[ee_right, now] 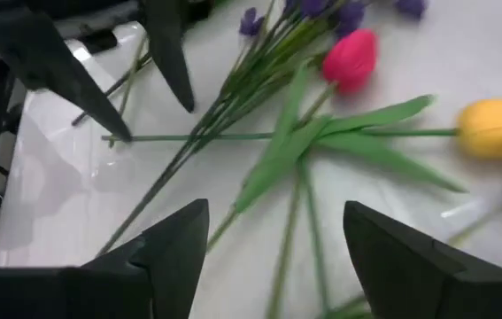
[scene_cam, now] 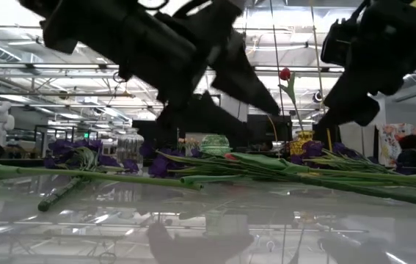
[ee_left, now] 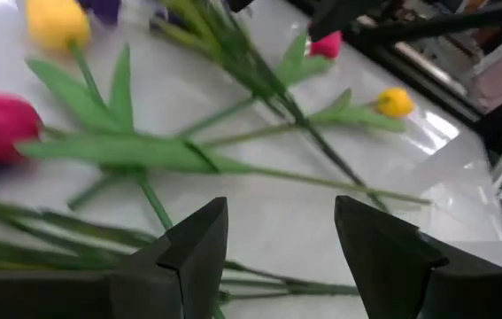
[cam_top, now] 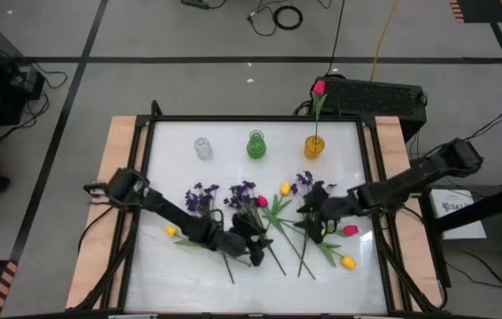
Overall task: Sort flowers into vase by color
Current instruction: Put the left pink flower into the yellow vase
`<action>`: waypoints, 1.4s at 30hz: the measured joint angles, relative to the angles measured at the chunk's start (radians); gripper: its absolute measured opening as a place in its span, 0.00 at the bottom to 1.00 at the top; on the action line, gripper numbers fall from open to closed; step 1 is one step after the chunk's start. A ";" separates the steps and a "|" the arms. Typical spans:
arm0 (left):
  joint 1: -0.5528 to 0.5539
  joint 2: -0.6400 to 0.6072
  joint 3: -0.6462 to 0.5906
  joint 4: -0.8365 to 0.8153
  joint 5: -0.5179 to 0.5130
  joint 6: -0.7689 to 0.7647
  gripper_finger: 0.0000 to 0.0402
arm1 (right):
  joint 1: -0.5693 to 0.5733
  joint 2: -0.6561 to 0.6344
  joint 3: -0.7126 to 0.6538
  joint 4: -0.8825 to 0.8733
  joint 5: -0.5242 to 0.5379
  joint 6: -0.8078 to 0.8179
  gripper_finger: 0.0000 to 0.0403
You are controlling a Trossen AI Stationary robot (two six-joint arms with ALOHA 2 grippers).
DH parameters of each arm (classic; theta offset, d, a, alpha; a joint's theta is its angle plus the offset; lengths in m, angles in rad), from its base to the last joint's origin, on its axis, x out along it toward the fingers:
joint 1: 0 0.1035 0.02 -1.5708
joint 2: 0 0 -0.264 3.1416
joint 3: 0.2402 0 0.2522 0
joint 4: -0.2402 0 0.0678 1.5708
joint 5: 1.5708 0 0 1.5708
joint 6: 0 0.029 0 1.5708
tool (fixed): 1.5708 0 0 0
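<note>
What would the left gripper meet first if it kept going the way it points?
Probably the thin green stems lying on the table just beyond the open left gripper; depth is uncertain.

A white-topped desk (cam_top: 233, 283) with wooden side edges stands on a gray floor, a black box-like case just behind its far edge.

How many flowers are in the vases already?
Only one: a pink tulip stands in the yellow vase. The clear vase and green vase look empty. Both hands, left hand and right hand, hover open over the flowers on the table, holding nothing. All those need sorting.
</note>
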 joint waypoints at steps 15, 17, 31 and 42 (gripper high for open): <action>-0.033 0.061 0.031 -0.104 -0.050 -0.134 0.54 | 0.058 0.336 0.108 0.111 0.088 0.069 0.61; -0.029 0.061 0.031 -0.148 -0.052 -0.172 0.54 | 0.058 0.382 0.148 0.103 0.086 0.049 0.59; -0.028 0.059 0.031 -0.166 -0.054 -0.177 0.54 | 0.048 0.520 0.265 -0.026 0.104 0.012 0.32; -0.028 0.056 0.031 -0.163 -0.054 -0.143 0.54 | 0.048 0.475 0.262 -0.039 0.085 -0.032 0.03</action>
